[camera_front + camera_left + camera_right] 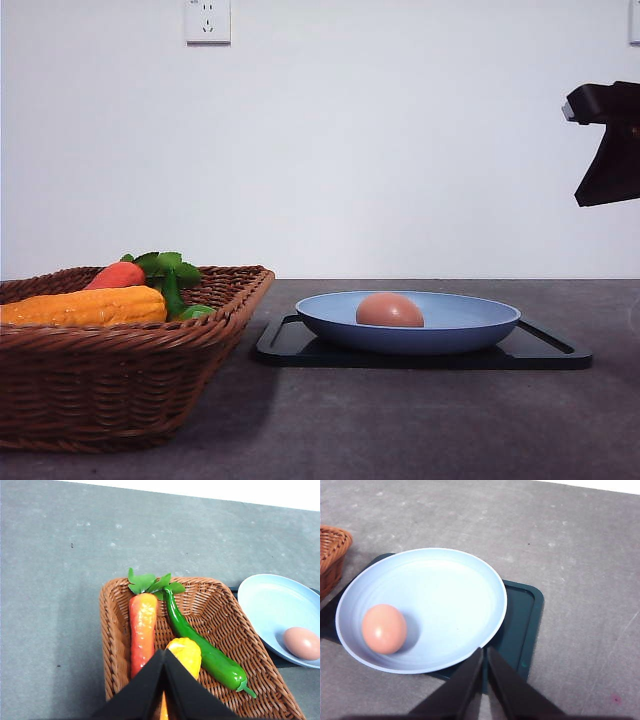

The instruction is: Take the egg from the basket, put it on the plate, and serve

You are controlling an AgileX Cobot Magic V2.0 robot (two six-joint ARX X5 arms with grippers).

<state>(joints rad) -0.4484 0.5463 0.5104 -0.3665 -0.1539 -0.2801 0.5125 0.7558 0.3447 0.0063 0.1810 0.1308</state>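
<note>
One egg (389, 310), light brown-pink, smooth and oval, lying in one round light-blue plate (470, 322) toward the basket side of its bowl, with a soft highlight on its shell. Plate resting on one flat black tray (545, 352) on the grey table (420, 420). To the left in the front view, one brown woven basket (110, 385) with a braided rim, just beside the tray and apart from the plate. Inside the basket: one orange-red carrot (143, 630) with green leaves, one long green pepper (200, 650), and one orange-yellow corn cob (185, 655), lying side by side lengthwise. One white wall socket (207, 20) high on the wall behind. Left gripper (164, 652) above the basket, fingertips pressed together to a point over the corn, holding nothing. Right gripper (484, 652) above the plate's near rim and the tray, fingers almost touching with a thin slit between them, holding nothing; its dark arm (610, 140) raised at the right edge of the front view.
</note>
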